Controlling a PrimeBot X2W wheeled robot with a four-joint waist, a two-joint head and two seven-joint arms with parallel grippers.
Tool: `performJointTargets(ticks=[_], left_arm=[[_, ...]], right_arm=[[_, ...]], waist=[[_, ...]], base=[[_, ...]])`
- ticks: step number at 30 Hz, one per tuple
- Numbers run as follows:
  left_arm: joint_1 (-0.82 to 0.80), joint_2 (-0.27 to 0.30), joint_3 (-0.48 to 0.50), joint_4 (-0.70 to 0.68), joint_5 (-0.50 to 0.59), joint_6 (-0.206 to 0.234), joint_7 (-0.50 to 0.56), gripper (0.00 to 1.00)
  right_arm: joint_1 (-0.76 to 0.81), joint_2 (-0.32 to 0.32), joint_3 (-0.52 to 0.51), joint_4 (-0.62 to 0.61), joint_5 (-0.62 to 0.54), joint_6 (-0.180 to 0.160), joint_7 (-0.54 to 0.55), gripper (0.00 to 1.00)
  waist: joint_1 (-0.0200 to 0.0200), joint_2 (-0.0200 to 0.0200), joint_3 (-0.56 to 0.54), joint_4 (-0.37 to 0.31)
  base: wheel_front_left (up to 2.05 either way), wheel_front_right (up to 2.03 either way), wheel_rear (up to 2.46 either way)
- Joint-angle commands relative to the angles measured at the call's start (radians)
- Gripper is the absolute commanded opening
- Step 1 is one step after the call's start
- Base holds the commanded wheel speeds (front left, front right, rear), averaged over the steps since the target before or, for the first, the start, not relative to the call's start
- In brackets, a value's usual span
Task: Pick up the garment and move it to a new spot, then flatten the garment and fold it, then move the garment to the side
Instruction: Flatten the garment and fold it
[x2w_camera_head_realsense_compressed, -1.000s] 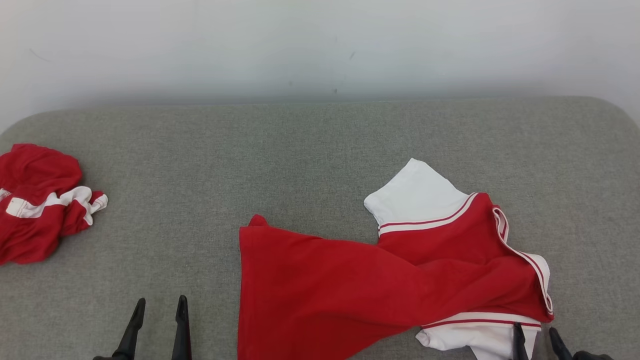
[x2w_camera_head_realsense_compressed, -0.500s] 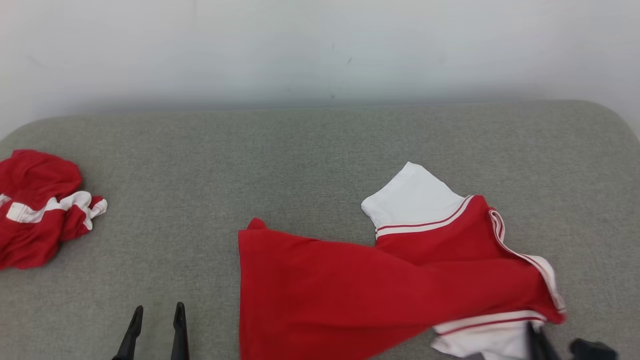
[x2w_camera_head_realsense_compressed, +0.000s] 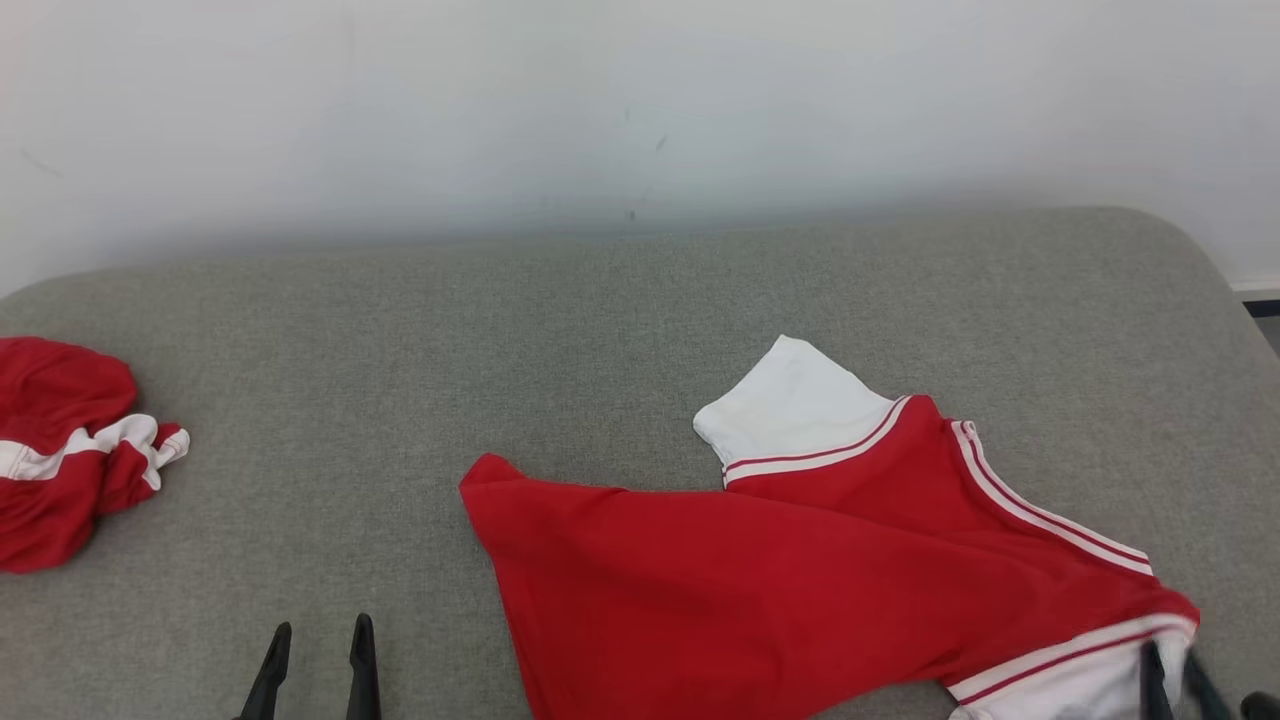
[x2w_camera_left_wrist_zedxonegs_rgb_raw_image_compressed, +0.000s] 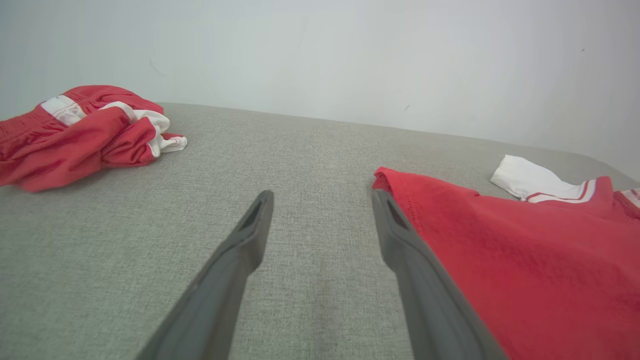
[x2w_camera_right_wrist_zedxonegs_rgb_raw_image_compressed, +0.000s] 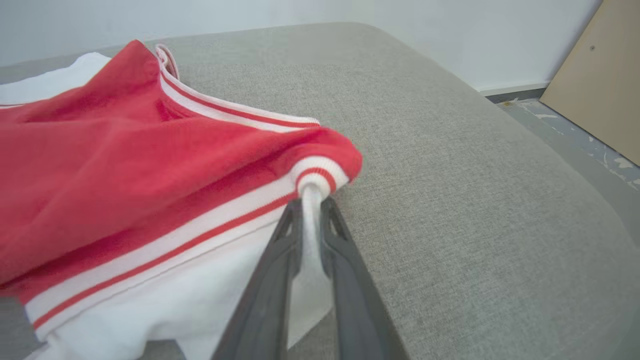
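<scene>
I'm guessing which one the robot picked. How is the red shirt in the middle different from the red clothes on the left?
The shirt lies spread out wide; the heap is scrunched into a ball. The right end effector is shut on the shirt's white sleeve; nothing touches the heap. Both are red with white trim and lie on the grey cushion.
</scene>
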Motion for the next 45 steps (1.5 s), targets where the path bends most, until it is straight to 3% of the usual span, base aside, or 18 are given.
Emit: performJointTargets(ticks=[1,7,15,29,44,45], left_arm=[[0.016,-0.001,-0.004,0.006,-0.005,0.001,-0.003,1.00],[0.026,-0.001,-0.006,0.003,-0.002,0.001,-0.003,1.00],[0.023,-0.001,-0.061,0.008,0.009,0.001,-0.004,1.00],[-0.082,0.000,-0.311,0.180,-0.075,0.001,-0.004,1.00],[-0.250,0.001,-0.461,0.487,-0.192,0.001,-0.003,1.00],[-0.261,0.000,-0.470,0.499,-0.199,0.001,-0.003,0.85]], right_arm=[[0.013,-0.012,-0.003,-0.041,-0.004,-0.003,-0.001,1.00],[0.051,0.017,-0.018,-0.249,-0.048,-0.003,-0.001,1.00],[0.043,0.061,0.042,-0.353,-0.056,-0.003,0.000,1.00],[-0.007,0.113,0.270,-0.307,-0.035,-0.003,0.000,1.00],[-0.055,0.126,0.314,-0.265,-0.017,-0.003,0.000,1.00],[-0.059,0.126,0.314,-0.266,-0.016,-0.003,0.000,1.00]], waist=[[0.0000,0.0000,-0.006,0.002],[0.0000,0.0000,-0.016,0.011],[0.0000,0.0000,-0.015,0.022],[0.0000,0.0000,0.012,0.030],[0.0000,0.0000,0.035,0.006],[0.0000,0.0000,0.037,0.005]], base=[[0.00,0.00,0.00],[0.00,0.00,0.00],[0.00,0.00,0.00],[0.00,0.00,0.00],[0.00,0.00,0.00],[0.00,0.00,0.00]])
